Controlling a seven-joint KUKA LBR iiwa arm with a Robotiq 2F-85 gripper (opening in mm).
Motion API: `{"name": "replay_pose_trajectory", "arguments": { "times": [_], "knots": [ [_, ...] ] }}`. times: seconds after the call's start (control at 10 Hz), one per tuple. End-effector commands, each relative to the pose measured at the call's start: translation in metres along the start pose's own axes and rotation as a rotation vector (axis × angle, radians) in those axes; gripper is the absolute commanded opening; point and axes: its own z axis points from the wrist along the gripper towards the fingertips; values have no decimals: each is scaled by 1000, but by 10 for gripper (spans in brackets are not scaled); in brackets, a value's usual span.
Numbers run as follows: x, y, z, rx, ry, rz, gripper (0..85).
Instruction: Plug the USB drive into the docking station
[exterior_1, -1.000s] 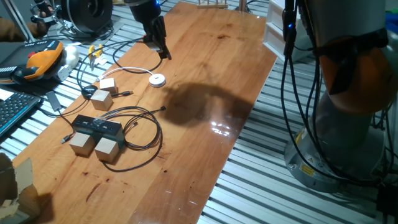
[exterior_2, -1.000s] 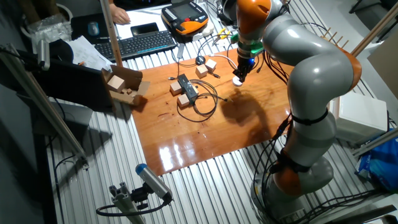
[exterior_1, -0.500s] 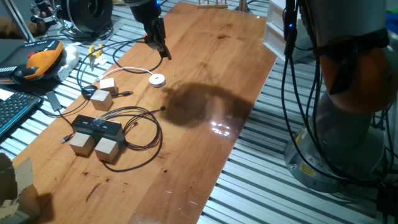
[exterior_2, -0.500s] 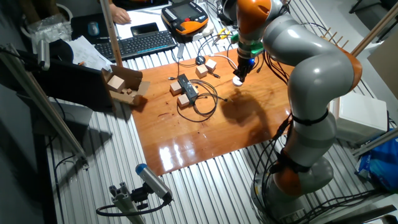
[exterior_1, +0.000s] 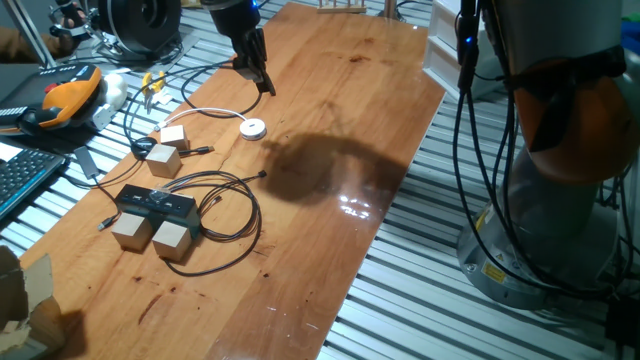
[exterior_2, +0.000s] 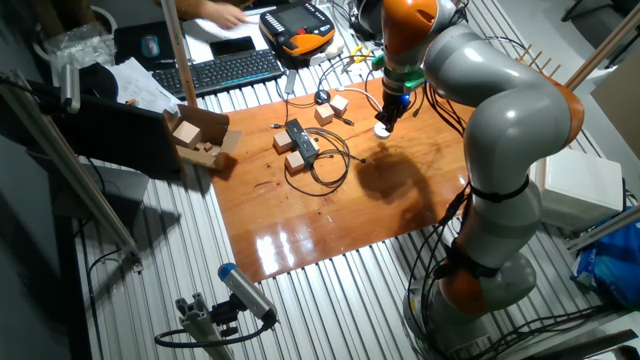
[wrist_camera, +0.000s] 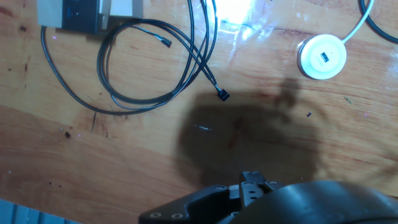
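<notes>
- Claw (exterior_1: 262, 82) above counter (exterior_1: 330, 130), well apart from docking station (exterior_1: 155, 205); grip shut, no drive held
- Risk: loose cables (exterior_1: 225, 205) snag the approach

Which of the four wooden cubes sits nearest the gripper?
The cube beside the white cable, farthest up the table. It lies closest to the gripper; its neighbour is next, and two others flank the docking station.

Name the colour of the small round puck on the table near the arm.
White, with a white cable; the puck shows best in the hand view.
</notes>
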Motion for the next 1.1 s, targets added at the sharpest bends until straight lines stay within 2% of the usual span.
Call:
{"name": "replay_pose_trajectory", "arguments": {
  "times": [0.0, 1.0],
  "knots": [
    [0, 0, 0, 0, 0, 2, 0],
    [0, 0, -1, -3, 12, -36, 0]
  ]
}}
